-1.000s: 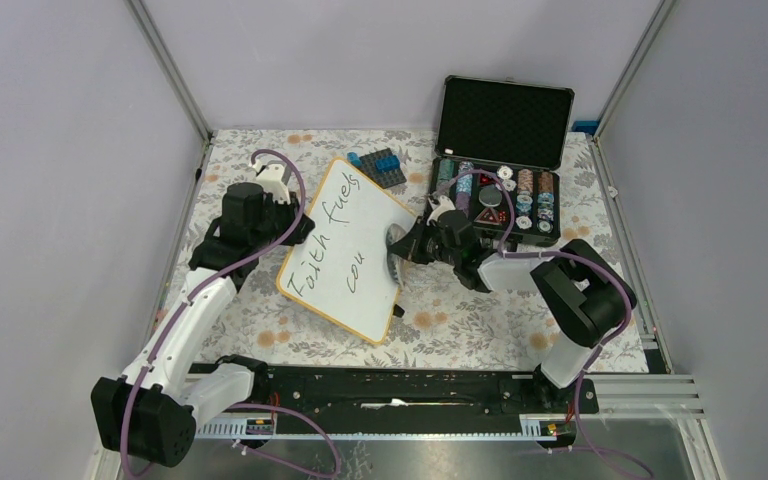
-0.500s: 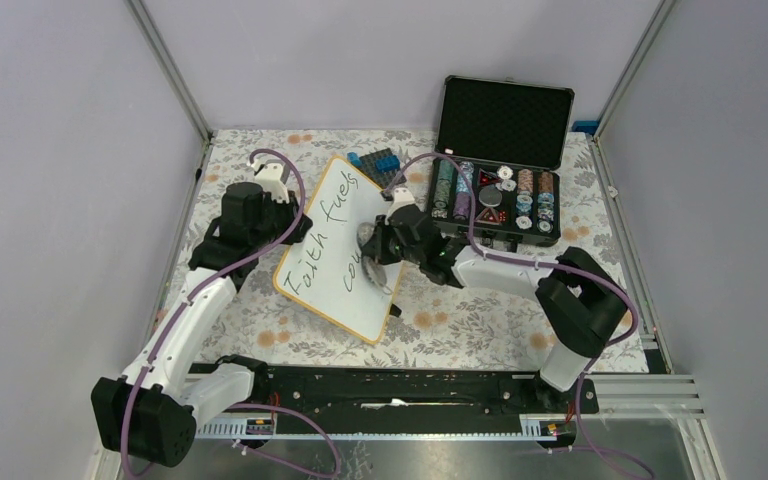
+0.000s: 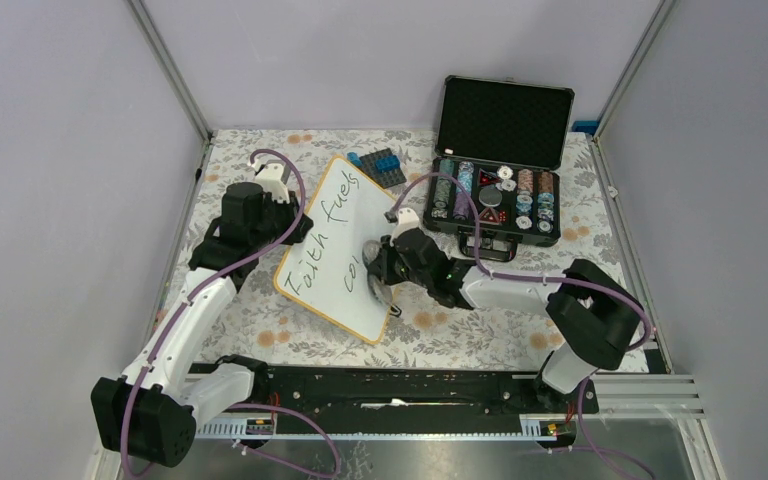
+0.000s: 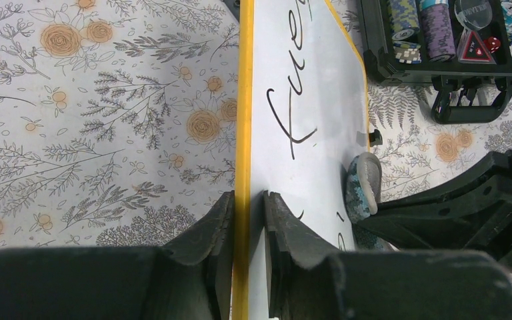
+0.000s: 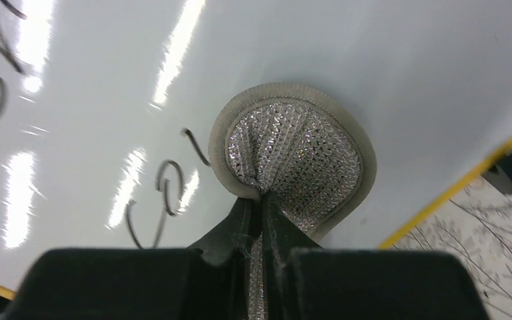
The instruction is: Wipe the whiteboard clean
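While the left claw (image 4: 245,199) stays out of the wiping, it has the job of anchor: its two fingers are closed on the yellow rim (image 4: 243,100) of the whiteboard (image 3: 355,225), pinching the long left edge. The board sits slantwise on the flowered cloth (image 3: 480,330), between the two arms and just left of the open chip case (image 3: 495,200). Over to the right claw (image 5: 259,203), and its jaws are squeezed together on the folded middle of a round glittery scrub pad (image 5: 293,157), whose face is pressed to the white surface near the board's right rim. Black handwriting (image 3: 325,235) runs along most of the board's length, and a couple of small curly letters (image 5: 163,193) lie just beside the pad (those look like the ones in hand right now). To my eye the job is barely begun, with the long line of words untouched. Doing this stroke well means pushing the pad flat and firm across those curls, not skimming on its edge, then working in overlapping passes toward the big lettering. The left grip must not slacken, or the board could skid under the rubbing. One more hazard: the rim is close, and a pass too far right would drop the pad off onto the cloth.
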`<act>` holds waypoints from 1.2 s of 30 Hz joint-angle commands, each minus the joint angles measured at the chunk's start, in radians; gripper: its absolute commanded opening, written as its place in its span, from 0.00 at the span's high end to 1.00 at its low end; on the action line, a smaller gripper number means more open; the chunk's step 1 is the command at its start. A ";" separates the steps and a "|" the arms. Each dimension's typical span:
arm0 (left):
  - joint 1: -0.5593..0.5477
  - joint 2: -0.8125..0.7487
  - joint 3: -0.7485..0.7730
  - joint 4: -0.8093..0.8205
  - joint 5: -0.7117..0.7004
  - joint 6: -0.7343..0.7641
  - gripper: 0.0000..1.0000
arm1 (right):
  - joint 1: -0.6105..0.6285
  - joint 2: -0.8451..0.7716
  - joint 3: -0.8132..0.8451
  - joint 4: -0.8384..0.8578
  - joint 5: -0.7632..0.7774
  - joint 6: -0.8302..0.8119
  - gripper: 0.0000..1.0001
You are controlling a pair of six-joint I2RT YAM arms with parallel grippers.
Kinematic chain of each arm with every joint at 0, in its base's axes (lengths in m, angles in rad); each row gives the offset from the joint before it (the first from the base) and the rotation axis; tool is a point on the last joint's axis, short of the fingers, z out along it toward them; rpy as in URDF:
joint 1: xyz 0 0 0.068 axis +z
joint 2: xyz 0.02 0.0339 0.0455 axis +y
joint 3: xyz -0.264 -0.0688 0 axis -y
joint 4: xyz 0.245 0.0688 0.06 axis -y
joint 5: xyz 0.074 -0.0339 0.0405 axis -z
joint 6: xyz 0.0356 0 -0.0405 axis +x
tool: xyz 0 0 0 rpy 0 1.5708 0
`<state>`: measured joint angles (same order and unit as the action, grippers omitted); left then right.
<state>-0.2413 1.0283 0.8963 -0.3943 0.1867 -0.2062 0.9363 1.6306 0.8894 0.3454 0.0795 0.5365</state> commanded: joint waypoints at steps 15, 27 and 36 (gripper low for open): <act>-0.013 0.013 -0.006 0.018 0.018 0.021 1.00 | 0.091 0.002 0.131 -0.201 0.032 -0.082 1.00; -0.024 -0.008 -0.013 0.017 0.026 0.021 1.00 | 0.114 0.049 0.152 -0.156 0.067 -0.106 1.00; -0.025 -0.002 -0.011 0.020 0.027 0.018 1.00 | 0.110 -0.104 -0.122 -0.148 0.179 -0.048 1.00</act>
<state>-0.2478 1.0241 0.8928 -0.3908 0.1856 -0.2062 1.0470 1.5852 0.8661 0.2703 0.1802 0.4686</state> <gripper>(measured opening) 0.195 0.094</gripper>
